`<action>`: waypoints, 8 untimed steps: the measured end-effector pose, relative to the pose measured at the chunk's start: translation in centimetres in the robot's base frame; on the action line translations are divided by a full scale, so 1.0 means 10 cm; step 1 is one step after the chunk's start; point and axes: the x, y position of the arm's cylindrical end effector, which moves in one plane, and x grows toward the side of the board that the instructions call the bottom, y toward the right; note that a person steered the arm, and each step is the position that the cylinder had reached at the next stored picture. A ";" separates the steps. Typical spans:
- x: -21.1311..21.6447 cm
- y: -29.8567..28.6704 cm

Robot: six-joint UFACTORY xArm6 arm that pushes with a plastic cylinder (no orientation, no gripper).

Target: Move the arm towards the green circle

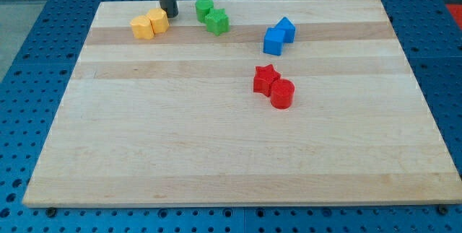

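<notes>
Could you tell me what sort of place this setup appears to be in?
Probably a robotics lab bench: a wooden board lies on a blue perforated mounting table, small coloured blocks such as the green circle are scattered on it, and my tip rests beside the yellow blocks.

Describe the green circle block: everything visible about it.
The green circle is a short round cylinder of bright green, plastic-looking material, standing upright on its flat end near the view's top edge of the wooden board. Its view-right lower side meets or nearly meets the other green block; contact cannot be confirmed. My tip stands to its left with a gap, beside the yellow blocks.
</notes>
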 end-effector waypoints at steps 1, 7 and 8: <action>0.07 -0.05; -0.17 0.09; -0.42 0.28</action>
